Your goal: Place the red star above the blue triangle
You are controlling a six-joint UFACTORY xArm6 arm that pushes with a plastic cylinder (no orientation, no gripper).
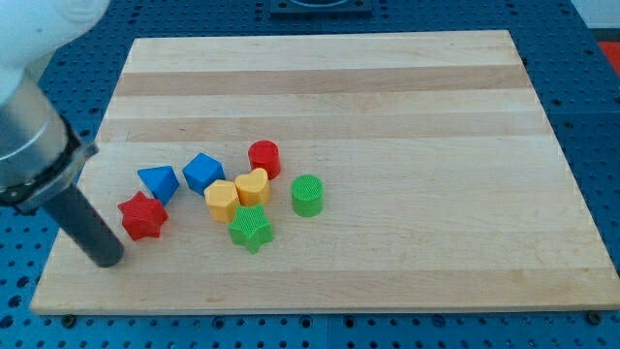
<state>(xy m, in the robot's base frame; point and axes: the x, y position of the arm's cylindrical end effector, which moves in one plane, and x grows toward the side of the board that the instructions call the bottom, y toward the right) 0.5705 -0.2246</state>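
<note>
The red star [142,216] lies at the board's lower left. The blue triangle [158,181] sits just above it and slightly right, almost touching. My tip [105,259] rests on the board below and to the left of the red star, a short gap away from it. The dark rod slants up to the view's left edge.
A blue cube [203,173], red cylinder [263,159], yellow hexagon [221,201], yellow heart [252,186], green star [251,229] and green cylinder [307,195] cluster right of the triangle. The wooden board [387,87] ends close to my tip at left and bottom.
</note>
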